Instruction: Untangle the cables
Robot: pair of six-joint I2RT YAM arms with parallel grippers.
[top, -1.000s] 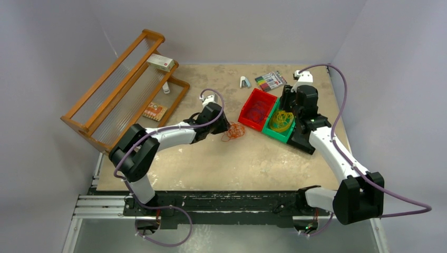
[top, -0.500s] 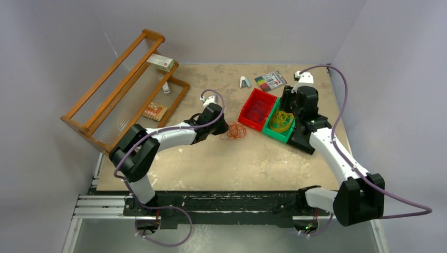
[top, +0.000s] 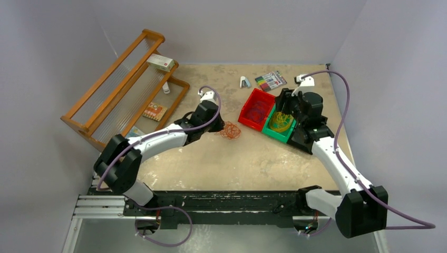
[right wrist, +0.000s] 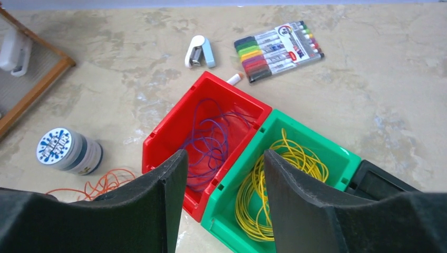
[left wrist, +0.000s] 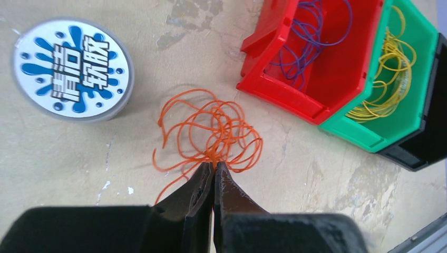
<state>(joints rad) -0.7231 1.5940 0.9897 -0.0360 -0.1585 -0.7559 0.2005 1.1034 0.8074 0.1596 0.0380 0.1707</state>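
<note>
A tangle of thin orange cable lies on the table left of the bins, also seen in the top view. My left gripper is shut, its tips pinching strands at the near side of that orange tangle. Yellow cable is coiled in the green bin, and purple cable lies in the red bin. My right gripper hangs open above the two bins with nothing between its fingers.
A round tub with a blue-splash lid stands left of the orange tangle. A black bin adjoins the green one. A stapler and a marker pack lie behind the bins. A wooden rack fills the far left.
My left gripper closed on the orange cable and shifted slightly back and left with it. My right gripper opened wider and drew back above the bins.
</note>
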